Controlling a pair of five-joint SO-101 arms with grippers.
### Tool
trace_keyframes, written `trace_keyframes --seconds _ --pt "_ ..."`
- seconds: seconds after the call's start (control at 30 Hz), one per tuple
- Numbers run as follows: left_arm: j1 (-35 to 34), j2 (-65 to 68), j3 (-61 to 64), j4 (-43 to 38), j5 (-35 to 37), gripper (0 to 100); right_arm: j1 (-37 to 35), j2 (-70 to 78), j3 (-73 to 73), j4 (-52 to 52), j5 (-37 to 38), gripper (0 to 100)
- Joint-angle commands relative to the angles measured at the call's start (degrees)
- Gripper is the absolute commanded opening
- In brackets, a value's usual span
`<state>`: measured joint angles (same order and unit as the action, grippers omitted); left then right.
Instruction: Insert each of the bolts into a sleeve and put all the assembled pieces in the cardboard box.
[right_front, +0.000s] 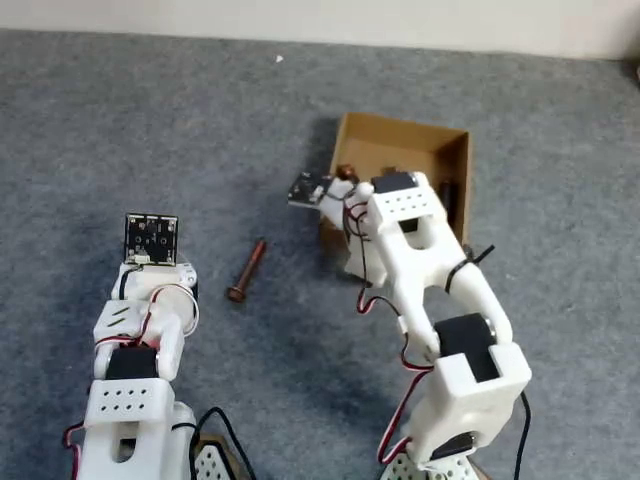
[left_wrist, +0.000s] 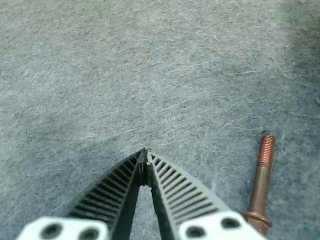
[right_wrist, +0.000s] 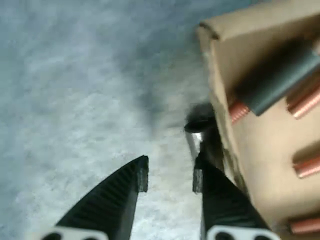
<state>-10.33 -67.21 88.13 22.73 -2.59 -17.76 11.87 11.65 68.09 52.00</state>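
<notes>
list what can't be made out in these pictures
1. High view: the right arm covers much of the box, so the pieces inside cannot be counted.
2. Right wrist view: a dark thing by the box wall is blurred; whether it is a sleeve cannot be told.
3. Left wrist view: the bolt has its head partly hidden by the gripper.

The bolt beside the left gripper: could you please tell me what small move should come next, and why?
Probably open the left gripper and shift it over the bolt: it is shut, and the bolt lies loose and bare beside it.
</notes>
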Motion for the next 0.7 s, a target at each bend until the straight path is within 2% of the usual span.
trace_keyframes --seconds 0.0,0.3,0.43,0.67 --pt "-0.66 -0.84 -0.22 -1.23 -0.7 1 2.86 -3.38 0.48 -5.76 0.53 16.7" --pt "-0.66 -0.84 -0.22 -1.23 -0.7 1 2.95 -3.3 0.57 -7.6 0.53 16.7" --pt "-0.66 -0.84 -0.22 -1.23 -0.7 1 3.91 -2.86 1.19 -12.0 0.62 17.0" --pt "-0.66 -0.84 -0.22 -1.23 -0.7 1 5.49 4.26 1.27 -14.2 1.41 17.0"
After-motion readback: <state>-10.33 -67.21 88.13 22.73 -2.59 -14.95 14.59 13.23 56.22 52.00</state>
